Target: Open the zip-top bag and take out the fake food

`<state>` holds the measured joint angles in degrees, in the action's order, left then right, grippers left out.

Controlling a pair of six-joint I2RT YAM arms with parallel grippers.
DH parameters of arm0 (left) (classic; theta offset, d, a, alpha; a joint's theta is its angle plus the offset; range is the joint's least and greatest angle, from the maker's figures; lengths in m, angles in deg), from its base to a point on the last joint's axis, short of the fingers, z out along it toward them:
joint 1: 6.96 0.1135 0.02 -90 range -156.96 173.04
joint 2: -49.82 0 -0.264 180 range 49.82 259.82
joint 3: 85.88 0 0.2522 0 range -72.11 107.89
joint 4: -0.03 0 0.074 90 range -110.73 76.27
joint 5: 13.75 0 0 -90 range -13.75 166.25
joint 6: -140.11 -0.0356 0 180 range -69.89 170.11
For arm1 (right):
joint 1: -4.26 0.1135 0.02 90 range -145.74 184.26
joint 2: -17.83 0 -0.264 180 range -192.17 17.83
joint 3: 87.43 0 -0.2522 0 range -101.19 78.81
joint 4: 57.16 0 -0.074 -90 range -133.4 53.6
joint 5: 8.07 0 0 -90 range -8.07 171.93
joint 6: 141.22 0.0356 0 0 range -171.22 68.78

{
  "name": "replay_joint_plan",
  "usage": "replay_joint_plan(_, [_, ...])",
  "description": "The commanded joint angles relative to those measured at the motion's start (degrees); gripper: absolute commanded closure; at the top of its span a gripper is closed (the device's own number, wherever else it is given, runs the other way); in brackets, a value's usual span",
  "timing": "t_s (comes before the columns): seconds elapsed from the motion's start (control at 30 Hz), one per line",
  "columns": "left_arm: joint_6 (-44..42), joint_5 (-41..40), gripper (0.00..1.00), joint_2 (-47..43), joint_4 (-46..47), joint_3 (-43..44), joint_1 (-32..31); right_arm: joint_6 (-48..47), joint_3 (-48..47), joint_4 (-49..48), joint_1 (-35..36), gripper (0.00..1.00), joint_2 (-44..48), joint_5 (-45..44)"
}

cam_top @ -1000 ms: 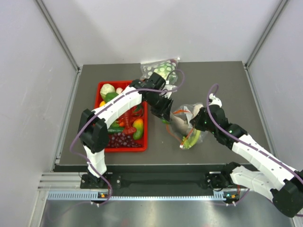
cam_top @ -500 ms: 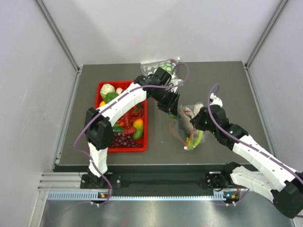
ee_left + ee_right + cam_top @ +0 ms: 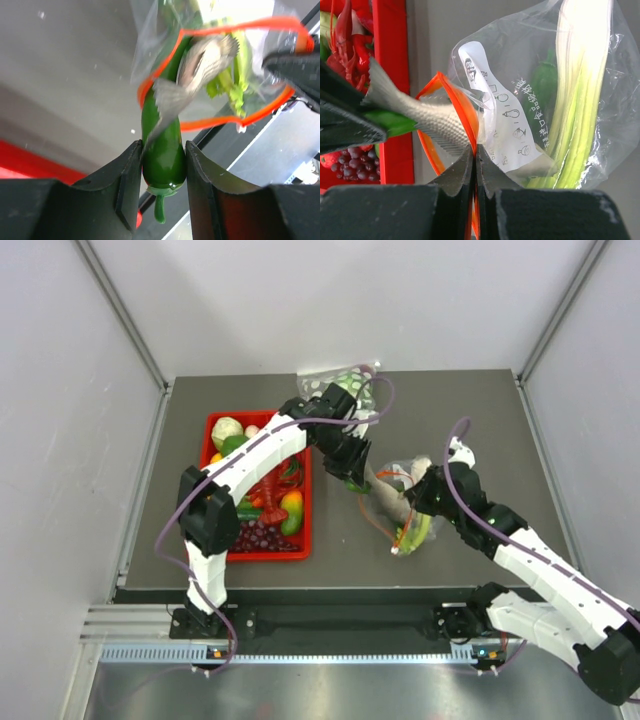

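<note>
Clamped on the green vegetable (image 3: 162,125), the left gripper (image 3: 162,150) is still drawing it and the fish (image 3: 200,60) out of the zip-top bag (image 3: 520,50). The right gripper (image 3: 474,150) is pinching the bag's rim, with the celery (image 3: 580,90) remaining inside.

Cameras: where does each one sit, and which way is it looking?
Top external: fixed above and behind the arms, looking down at the table; both whole arms show, bases at the bottom.
Left wrist: on the left arm, looking along the left gripper, which grips a green pepper; its two fingers show.
Right wrist: on the right arm, looking past the right gripper, shut on the edge of the zip-top bag; its fingers show.
Shared: both wrist views see the grey fish and the bag's orange zip.
</note>
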<state>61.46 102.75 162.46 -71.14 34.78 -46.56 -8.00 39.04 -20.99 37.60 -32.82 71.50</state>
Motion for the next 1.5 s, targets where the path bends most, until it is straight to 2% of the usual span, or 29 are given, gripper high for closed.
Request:
replay_joint_plan(0.0, [-1.51, -1.27, 0.9, -6.29, -2.09, -1.68, 0.31, 0.37, -3.29, -0.79, -0.3, 1.0, -0.76, -1.34])
replay_joint_plan(0.33, [-2.39, -2.77, 0.89, -13.41, -5.08, -5.63, 0.31, -0.24, -5.14, -0.62, -0.91, 1.0, -3.66, -1.08])
replay_joint_plan(0.53, [-3.79, -7.16, 0.89, -16.75, -6.58, -10.38, 0.39, -1.3, -6.46, -0.44, -1.61, 1.0, -3.84, -0.9])
replay_joint_plan(0.7, [-4.32, -12.68, 0.89, -18.33, -9.3, -10.91, 0.57, -1.91, -7.78, 0.0, -2.23, 1.0, -3.84, -0.9])
replay_joint_plan(1.23, [-5.29, -20.26, 0.9, -19.03, -8.07, -3.89, 2.59, -1.91, -7.61, 0.88, -2.76, 1.0, -2.35, -0.72])
replay_joint_plan(1.47, [-5.82, -19.82, 0.91, -21.67, -7.11, -4.58, 4.08, -2.09, -7.69, 0.96, -2.84, 1.0, -2.61, -0.64])
